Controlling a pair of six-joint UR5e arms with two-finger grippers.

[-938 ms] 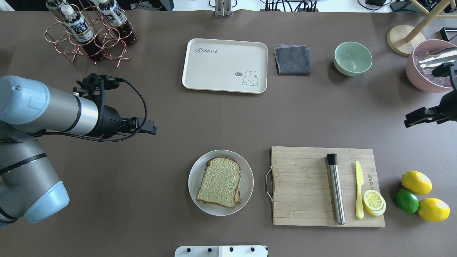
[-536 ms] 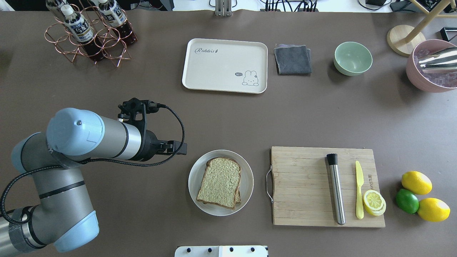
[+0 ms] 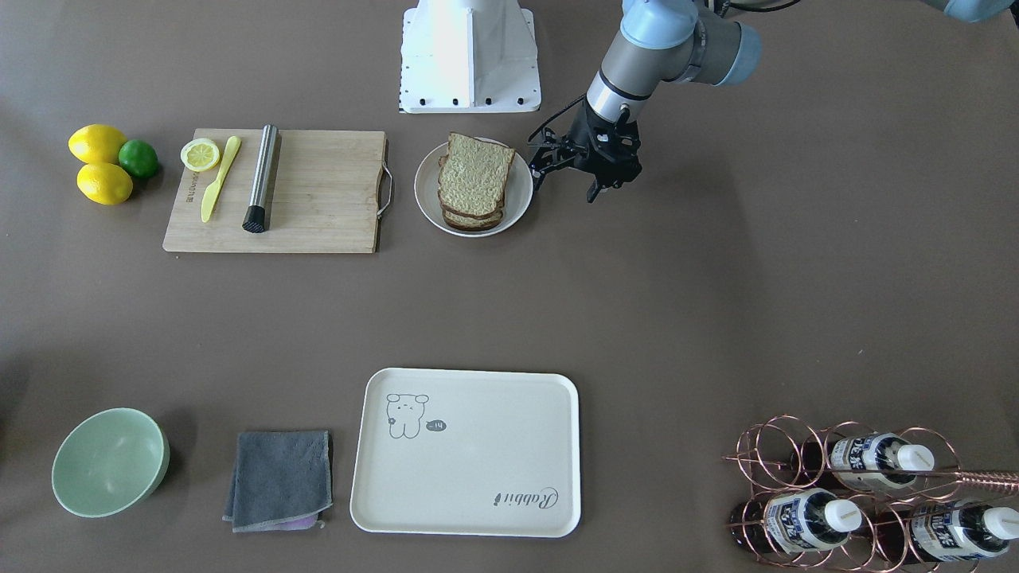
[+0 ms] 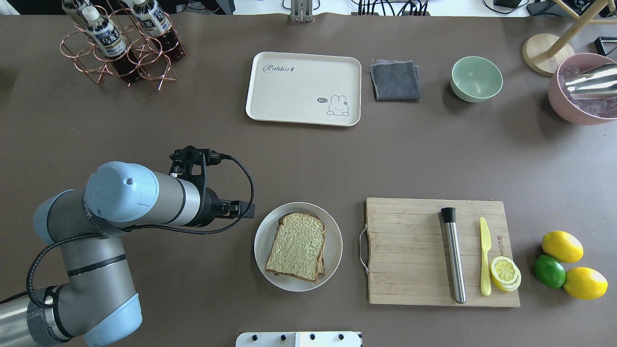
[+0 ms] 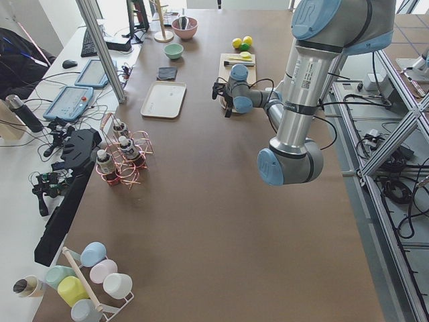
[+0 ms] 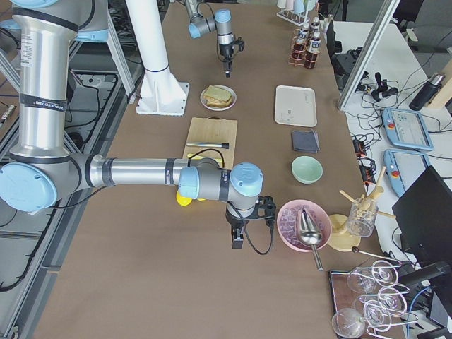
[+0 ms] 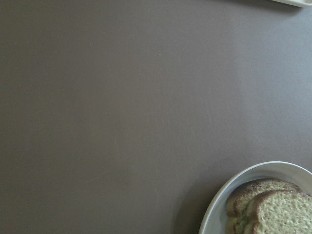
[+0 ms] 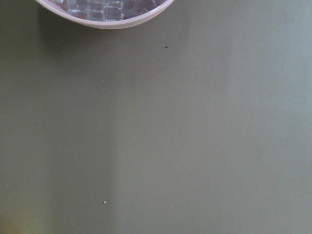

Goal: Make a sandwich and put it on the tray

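The sandwich (image 4: 296, 246) is a stack of tan speckled bread slices with dark crusts on a round white plate (image 4: 332, 226); it also shows in the front view (image 3: 474, 175) and at the corner of the left wrist view (image 7: 280, 209). My left gripper (image 3: 564, 185) hovers just beside the plate's left rim, open and holding nothing. The cream tray (image 4: 299, 96) lies bare at the far middle of the table. My right gripper (image 6: 236, 240) shows only in the right side view, near the pink bowl; I cannot tell if it is open or shut.
A wooden cutting board (image 4: 409, 255) with a steel muddler (image 4: 454, 258), yellow knife and lemon slices lies right of the plate. Lemons and a lime (image 4: 549, 271) lie further right. A grey cloth (image 4: 395, 80), green bowl (image 4: 476, 78), pink ice bowl (image 4: 576, 103) and bottle rack (image 4: 120, 46) line the far side.
My left arm has swung back and right, bringing its gripper next to the plate. The right arm has withdrawn out of the overhead view.
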